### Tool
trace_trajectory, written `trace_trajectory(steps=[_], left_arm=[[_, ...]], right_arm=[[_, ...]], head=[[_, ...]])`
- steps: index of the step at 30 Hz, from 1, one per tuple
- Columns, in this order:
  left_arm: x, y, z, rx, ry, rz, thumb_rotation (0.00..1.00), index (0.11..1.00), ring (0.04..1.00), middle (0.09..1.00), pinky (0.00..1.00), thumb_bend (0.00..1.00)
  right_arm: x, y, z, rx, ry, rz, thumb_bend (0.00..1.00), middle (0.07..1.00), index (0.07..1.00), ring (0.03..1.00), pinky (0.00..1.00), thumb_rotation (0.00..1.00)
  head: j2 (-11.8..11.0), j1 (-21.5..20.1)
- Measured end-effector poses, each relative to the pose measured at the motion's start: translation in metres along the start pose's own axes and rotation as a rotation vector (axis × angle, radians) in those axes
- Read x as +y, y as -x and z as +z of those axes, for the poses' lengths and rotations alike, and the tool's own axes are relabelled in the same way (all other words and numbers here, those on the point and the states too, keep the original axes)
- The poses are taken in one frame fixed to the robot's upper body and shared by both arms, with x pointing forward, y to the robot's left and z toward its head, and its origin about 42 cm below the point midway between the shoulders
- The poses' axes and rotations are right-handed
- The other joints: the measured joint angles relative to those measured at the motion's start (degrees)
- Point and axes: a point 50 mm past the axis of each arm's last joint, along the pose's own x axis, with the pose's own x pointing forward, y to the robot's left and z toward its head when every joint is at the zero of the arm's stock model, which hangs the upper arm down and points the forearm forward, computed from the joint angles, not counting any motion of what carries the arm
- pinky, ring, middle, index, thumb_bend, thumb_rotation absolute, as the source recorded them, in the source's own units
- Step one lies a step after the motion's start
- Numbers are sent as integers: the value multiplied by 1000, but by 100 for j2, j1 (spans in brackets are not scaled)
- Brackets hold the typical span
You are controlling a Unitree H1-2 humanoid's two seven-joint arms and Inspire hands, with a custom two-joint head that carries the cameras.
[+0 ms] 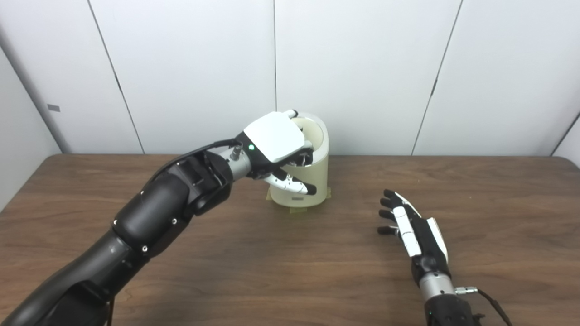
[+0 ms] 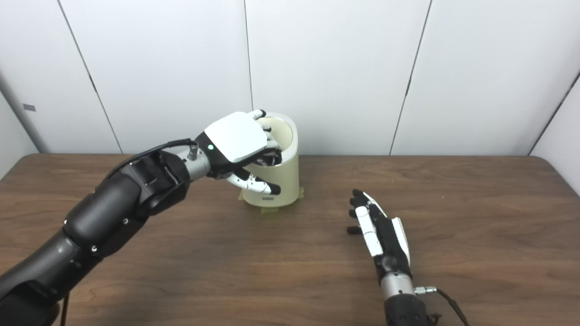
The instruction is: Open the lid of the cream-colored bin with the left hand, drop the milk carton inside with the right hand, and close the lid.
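Cream-colored bin (image 2: 278, 176) is seen at the table's (image 1: 290, 271) far edge, its lid hidden behind the left hand (image 1: 276, 138); that hand's grip can't be made out. Right hand (image 2: 378, 233) is turned on its edge nearby, nothing held. Milk carton not visible.

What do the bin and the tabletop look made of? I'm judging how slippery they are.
The cream-colored bin looks like smooth, matte plastic: even colour, soft sheen, no seams showing. The table shows brown wood grain with low gloss; solid wood or laminate cannot be told.

Cream-colored bin (image 1: 312, 181); dark brown wood-grain table (image 1: 290, 271); white-and-black left robot hand (image 1: 276, 140); white wall panels (image 1: 362, 68).
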Motion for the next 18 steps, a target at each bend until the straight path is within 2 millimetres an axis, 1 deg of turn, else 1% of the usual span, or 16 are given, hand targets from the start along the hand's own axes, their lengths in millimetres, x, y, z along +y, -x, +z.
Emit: trace_trajectory(steps=[3, 6, 8, 11, 13, 14, 18], left_arm=[[0, 0, 0, -2, 7, 2, 1000, 761, 862, 773, 945, 615], [0, 1, -3, 0, 39, -14, 1000, 798, 861, 789, 946, 621], [-2, 2, -6, 6, 79, -18, 964, 833, 842, 787, 918, 618], [-8, 3, -7, 21, 185, -6, 922, 882, 826, 794, 900, 611], [-11, 5, -8, 33, 251, 3, 926, 903, 820, 803, 896, 608], [-13, 5, -8, 36, 270, 2, 946, 910, 819, 814, 897, 613], [-14, 6, -8, 35, 300, -18, 957, 892, 812, 820, 883, 617]], right_arm=[[-1, 0, 0, 1, -4, 0, 510, 842, 864, 810, 651, 1000], [-1, 0, 0, 2, -6, -1, 515, 843, 870, 812, 653, 1000], [-1, 0, 0, 2, -4, -1, 514, 842, 872, 813, 658, 1000], [-1, 0, 0, 2, -1, -2, 513, 839, 873, 805, 646, 1000], [-1, 0, 0, 2, 0, -2, 515, 839, 872, 799, 639, 1000], [-2, 0, 0, 2, 1, -2, 517, 836, 869, 789, 625, 1000], [-2, 0, -1, 2, 1, -4, 511, 830, 864, 777, 609, 1000]], head=[[9, 9], [9, 35], [9, 44], [18, 53], [17, 53], [18, 53], [26, 70]])
